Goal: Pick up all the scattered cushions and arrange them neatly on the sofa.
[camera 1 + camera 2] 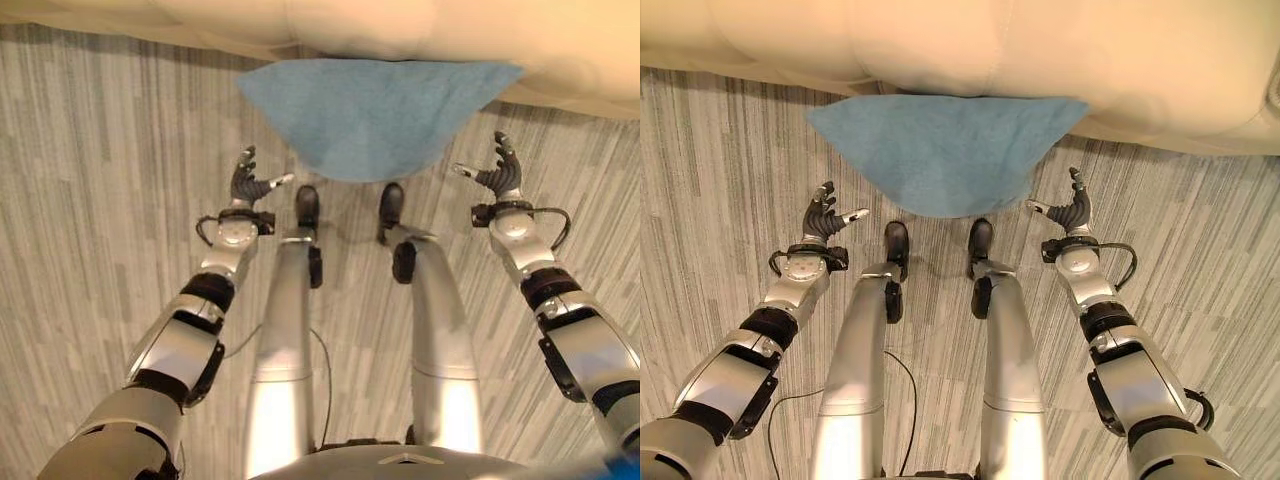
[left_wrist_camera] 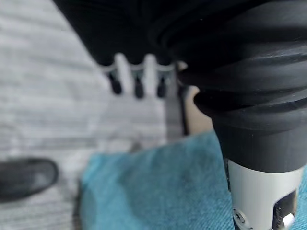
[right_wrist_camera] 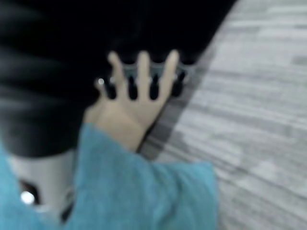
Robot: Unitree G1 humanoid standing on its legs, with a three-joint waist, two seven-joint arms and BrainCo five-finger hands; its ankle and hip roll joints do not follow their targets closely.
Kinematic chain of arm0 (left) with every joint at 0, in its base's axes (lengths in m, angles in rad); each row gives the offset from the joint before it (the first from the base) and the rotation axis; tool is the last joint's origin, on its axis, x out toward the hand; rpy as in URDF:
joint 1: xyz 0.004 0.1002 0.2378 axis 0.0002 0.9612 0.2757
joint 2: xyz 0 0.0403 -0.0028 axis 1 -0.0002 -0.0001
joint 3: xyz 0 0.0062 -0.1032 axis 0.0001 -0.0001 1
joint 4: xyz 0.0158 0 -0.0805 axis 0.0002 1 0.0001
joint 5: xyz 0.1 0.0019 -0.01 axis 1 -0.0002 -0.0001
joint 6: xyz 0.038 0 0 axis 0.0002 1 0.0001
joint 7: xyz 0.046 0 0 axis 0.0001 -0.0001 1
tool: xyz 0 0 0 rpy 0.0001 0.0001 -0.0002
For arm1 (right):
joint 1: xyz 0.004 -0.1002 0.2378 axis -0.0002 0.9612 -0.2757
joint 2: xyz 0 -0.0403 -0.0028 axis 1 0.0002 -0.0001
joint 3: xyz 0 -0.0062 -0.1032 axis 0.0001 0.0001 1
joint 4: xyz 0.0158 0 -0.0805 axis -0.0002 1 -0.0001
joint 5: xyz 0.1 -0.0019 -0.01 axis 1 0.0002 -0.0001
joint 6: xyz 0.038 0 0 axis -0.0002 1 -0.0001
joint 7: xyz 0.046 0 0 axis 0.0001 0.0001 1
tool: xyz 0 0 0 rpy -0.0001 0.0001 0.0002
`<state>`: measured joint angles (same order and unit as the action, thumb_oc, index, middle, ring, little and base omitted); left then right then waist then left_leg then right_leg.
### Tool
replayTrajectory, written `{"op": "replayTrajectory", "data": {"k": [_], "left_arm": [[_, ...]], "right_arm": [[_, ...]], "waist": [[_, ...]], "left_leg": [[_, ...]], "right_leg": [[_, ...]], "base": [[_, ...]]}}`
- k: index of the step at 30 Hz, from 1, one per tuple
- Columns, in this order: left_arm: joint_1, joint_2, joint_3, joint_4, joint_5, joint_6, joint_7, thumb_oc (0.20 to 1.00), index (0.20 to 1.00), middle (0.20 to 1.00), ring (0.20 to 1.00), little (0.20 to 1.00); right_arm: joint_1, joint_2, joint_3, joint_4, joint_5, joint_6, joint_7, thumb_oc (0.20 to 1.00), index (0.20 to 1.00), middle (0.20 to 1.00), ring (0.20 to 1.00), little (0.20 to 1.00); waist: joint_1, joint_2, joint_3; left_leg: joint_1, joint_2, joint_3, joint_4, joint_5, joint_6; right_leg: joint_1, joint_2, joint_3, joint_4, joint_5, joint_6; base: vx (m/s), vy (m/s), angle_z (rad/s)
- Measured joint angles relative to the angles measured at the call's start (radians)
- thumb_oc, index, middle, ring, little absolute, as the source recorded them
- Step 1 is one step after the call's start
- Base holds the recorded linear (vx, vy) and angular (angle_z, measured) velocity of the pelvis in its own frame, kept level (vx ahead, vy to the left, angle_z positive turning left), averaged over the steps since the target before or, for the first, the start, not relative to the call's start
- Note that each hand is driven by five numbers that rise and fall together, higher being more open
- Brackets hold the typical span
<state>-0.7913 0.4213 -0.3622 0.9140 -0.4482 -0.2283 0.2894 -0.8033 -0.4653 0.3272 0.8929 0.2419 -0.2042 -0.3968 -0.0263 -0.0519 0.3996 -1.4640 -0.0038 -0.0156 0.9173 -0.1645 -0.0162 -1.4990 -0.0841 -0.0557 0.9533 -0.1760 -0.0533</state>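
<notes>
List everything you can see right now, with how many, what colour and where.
Cloth: one, blue, on the floor leaning against the sofa's front, between the two hands.
Sofa: one, cream, across the far edge of the scene.
Floor: grey striped, under everything.
Left hand: one, dark fingers with a silver thumb tip, open, beside the cloth's left side, apart from it.
Right hand: one, same colours, open, beside the cloth's right side, apart from it.
</notes>
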Motion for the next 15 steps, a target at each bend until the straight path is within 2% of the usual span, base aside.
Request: {"op": "replayTrajectory", "data": {"k": [4, 9, 15], "left_arm": [[-0.028, 0.019, -0.013, -0.018, -0.003, 0.0, 0.001, 1.0, 1.0, 1.0, 1.0, 1.0], [-0.115, 0.058, -0.052, -0.034, -0.009, -0.002, 0.002, 1.0, 1.0, 1.0, 1.0, 1.0], [-0.193, 0.066, -0.121, -0.037, -0.01, -0.002, 0.027, 1.0, 1.0, 1.0, 1.0, 1.0]], "right_arm": [[-0.027, -0.009, 0.015, -0.012, 0.0, 0.001, 0.0, 1.0, 1.0, 1.0, 1.0, 1.0], [-0.098, -0.064, 0.058, -0.04, 0.0, -0.001, 0.0, 1.0, 1.0, 1.0, 1.0, 1.0], [-0.145, -0.075, 0.108, -0.049, 0.0, -0.002, -0.005, 1.0, 1.0, 1.0, 1.0, 1.0]], "waist": [[-0.01, 0.0, -0.003], [-0.014, 0.002, -0.007], [-0.025, 0.002, -0.006]], "left_leg": [[-0.042, -0.005, 0.0, 0.01, 0.005, -0.002], [-0.119, -0.005, 0.009, 0.047, -0.009, 0.004], [-0.118, -0.006, 0.014, 0.061, -0.014, 0.006]], "right_leg": [[-0.042, -0.004, 0.0, 0.01, -0.001, -0.001], [-0.122, -0.004, 0.014, 0.041, -0.009, 0.003], [-0.122, -0.004, 0.02, 0.049, -0.009, 0.002]], "base": [[0.03, -0.018, 0.01], [0.03, -0.017, -0.02], [0.01, -0.003, -0.01]]}}
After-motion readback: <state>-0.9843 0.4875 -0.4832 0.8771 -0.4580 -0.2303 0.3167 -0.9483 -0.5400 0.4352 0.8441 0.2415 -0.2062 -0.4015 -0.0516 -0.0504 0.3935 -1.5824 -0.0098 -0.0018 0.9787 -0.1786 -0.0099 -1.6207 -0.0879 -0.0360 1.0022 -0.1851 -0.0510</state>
